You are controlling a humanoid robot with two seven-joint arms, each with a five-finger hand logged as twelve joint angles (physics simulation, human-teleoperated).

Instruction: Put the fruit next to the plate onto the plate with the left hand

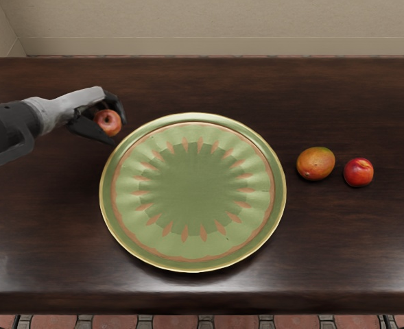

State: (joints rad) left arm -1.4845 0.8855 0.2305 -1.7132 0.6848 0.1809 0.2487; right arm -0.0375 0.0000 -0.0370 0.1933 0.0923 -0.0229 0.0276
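A large green plate with an orange sunburst pattern and gold rim lies at the table's centre. My left hand comes in from the left edge and sits just beyond the plate's upper left rim. Its dark fingers are curled around a small red apple. The apple sits beside the rim, not over the plate; I cannot tell whether it rests on the table or is lifted. The right arm is out of view.
A mango and a red fruit lie side by side on the dark wooden table, right of the plate. The table's front edge runs along the bottom.
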